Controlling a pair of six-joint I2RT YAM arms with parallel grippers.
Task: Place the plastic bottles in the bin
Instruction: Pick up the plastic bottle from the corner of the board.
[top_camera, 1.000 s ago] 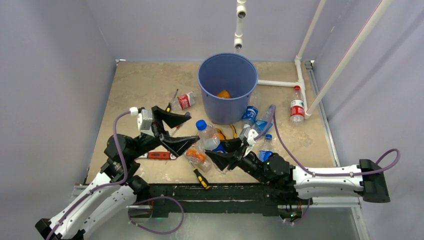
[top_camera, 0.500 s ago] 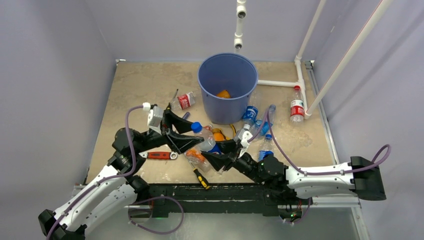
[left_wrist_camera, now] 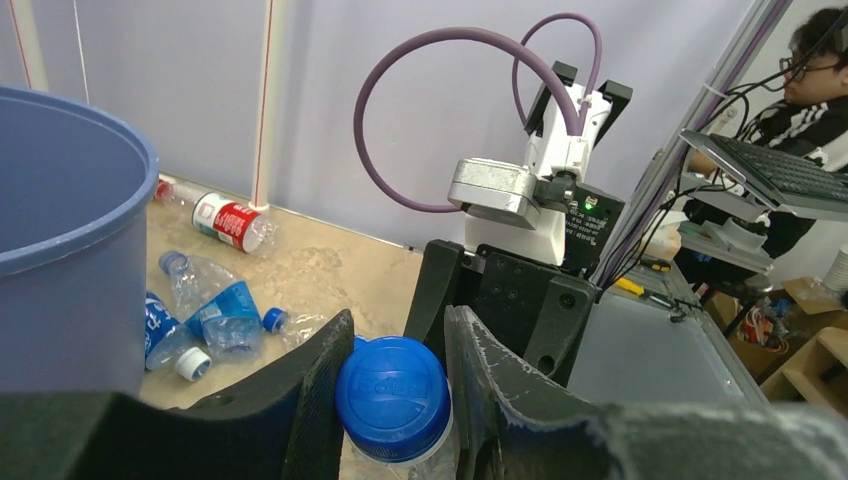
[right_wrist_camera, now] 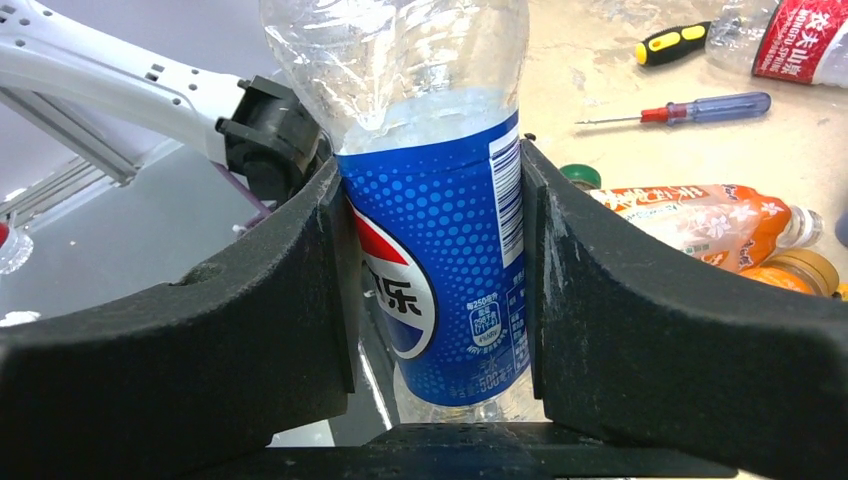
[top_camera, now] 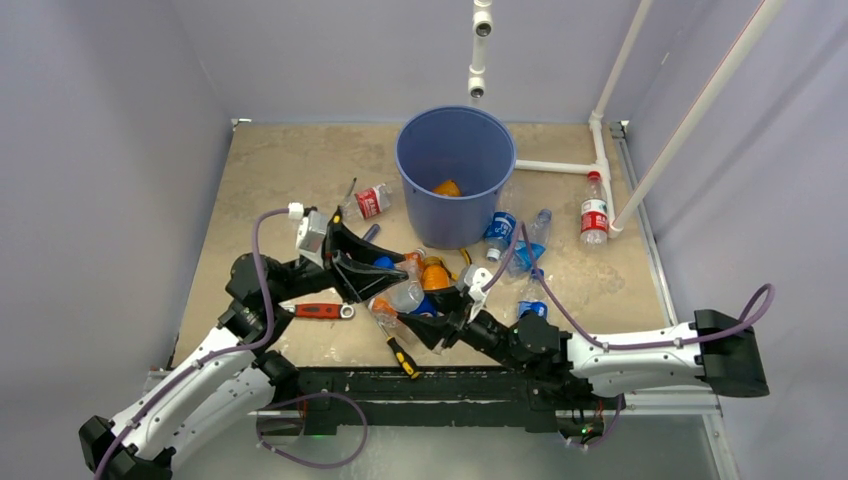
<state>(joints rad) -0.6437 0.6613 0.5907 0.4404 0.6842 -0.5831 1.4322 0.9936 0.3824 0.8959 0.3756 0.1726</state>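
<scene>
Two grippers shared one Pepsi bottle [right_wrist_camera: 430, 250] near the front middle of the counter [top_camera: 270, 170]. The right gripper [right_wrist_camera: 430, 165] was clamped across its blue label, both fingers flat against the plastic. The left gripper [left_wrist_camera: 397, 330] pinched the bottle's blue cap [left_wrist_camera: 392, 398], a finger touching it on either side. Orange-labelled bottles [top_camera: 432, 272] lay just beside the grasped one. The bin [top_camera: 450, 225] stood upright behind them at mid-counter, something orange in its bottom. Blue-labelled bottles [top_camera: 505, 235] lay at its right foot and a red-labelled bottle [top_camera: 368, 201] lay to its left.
</scene>
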